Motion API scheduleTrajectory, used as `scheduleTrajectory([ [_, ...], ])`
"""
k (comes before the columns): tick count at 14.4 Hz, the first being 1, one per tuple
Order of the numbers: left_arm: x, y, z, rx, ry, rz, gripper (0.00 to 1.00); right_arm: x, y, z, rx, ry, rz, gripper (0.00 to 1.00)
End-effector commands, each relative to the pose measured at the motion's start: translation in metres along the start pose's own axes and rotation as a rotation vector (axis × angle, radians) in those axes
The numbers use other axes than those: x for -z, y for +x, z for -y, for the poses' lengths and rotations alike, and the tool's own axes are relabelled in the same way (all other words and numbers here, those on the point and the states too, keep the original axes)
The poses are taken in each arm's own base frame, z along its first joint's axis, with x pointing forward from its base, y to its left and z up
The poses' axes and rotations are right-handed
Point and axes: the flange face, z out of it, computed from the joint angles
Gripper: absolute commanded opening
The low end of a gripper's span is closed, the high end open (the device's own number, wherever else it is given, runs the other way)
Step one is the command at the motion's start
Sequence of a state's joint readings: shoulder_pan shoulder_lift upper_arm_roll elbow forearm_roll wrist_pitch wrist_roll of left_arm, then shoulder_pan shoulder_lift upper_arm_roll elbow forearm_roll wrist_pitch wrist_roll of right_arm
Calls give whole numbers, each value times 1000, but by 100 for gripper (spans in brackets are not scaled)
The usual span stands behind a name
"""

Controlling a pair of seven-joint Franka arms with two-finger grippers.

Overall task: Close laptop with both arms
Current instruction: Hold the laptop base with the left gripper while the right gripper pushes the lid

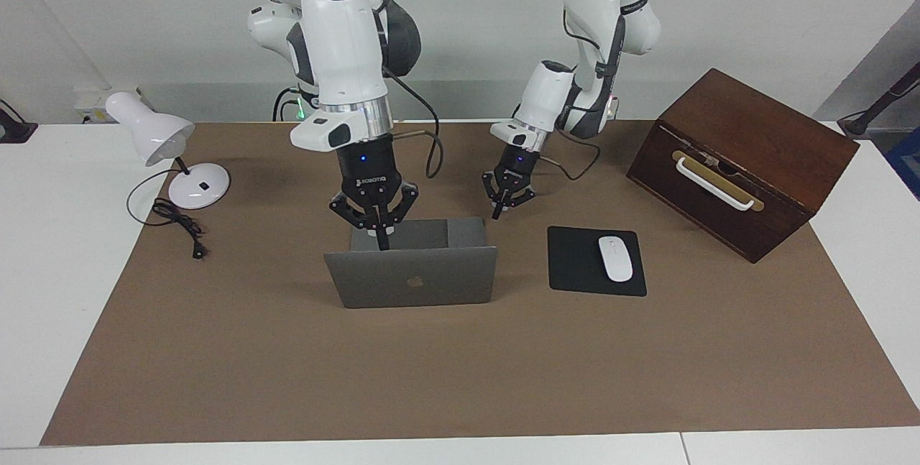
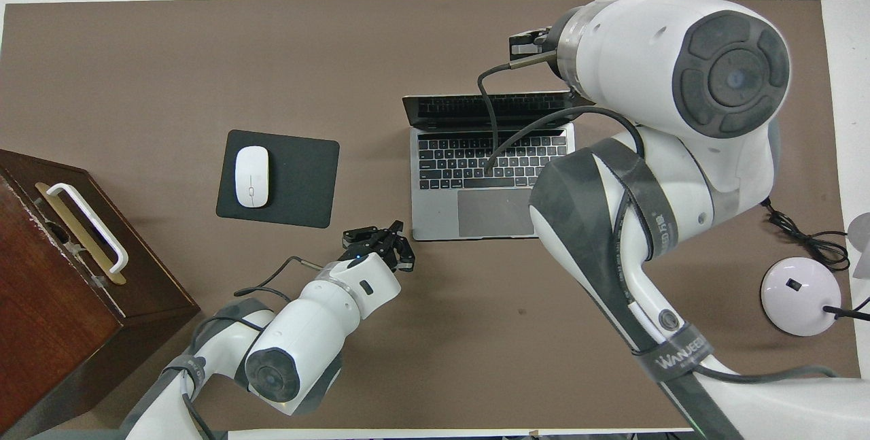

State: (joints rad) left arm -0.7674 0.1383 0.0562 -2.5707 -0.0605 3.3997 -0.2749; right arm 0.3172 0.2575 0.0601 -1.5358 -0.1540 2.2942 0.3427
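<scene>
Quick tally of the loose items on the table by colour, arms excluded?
White: 2, desk lamp, mouse
Black: 1, mousepad
Silver-grey: 1, laptop, open
Dark brown: 1, wooden box
Total: 5

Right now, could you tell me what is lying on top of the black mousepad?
Only the white mouse lies on the mousepad, toward its box-side edge. The patch beneath the mouse is covered.
</scene>
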Motion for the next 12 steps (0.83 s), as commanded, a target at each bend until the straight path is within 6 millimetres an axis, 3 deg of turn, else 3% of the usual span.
scheduleTrajectory([
  [1, -14, -4, -15, -18, -15, -18, 0, -7, 2, 1, -31, -20, 9, 0],
  [5, -31, 4, -26, -30, -24, -29, 0, -21, -3, 3, -78, -38, 40, 0],
  [6, -35, 2, -26, -32, -22, -23, 0, -28, -9, 20, -66, -43, 43, 0],
  [10, -41, -4, -22, -36, -20, -38, 0, -19, -3, 43, -65, -41, 33, 0],
  [12, -42, -5, -21, -54, -18, -36, 0, -20, -2, 38, -74, -49, 32, 0],
])
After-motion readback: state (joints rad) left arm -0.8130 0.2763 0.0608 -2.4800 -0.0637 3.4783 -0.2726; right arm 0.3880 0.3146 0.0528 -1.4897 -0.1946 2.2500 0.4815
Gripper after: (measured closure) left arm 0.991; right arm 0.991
